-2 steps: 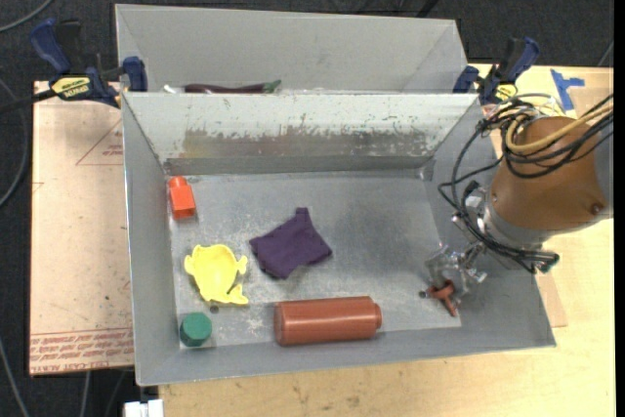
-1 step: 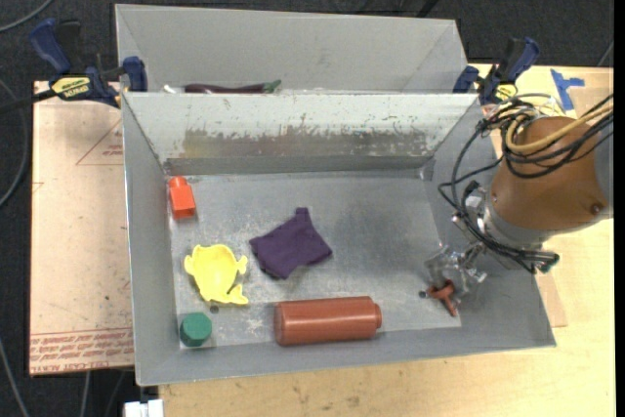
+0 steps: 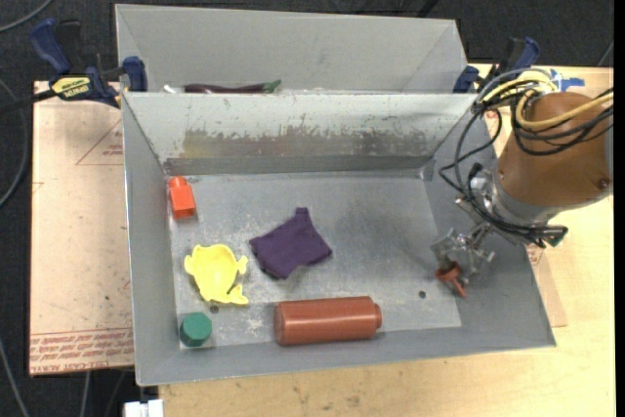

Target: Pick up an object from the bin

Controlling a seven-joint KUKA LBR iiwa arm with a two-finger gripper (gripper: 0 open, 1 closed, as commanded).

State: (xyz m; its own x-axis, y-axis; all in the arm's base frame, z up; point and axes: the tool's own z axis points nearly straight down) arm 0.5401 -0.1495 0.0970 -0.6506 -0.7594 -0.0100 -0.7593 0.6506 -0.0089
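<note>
Where the bin's floor meets its right wall, the gripper hangs low; how wide it stands cannot be told.
Nearest it lies a red-brown cylinder along the front wall, well apart; farther left are a purple cloth, yellow toy, green cap and orange block.

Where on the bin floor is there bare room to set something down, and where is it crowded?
Bare floor runs along the back wall of the bin and fills the middle, between the purple cloth and the gripper. The left and front are crowded: orange block, yellow toy, green cap, red cylinder.
</note>
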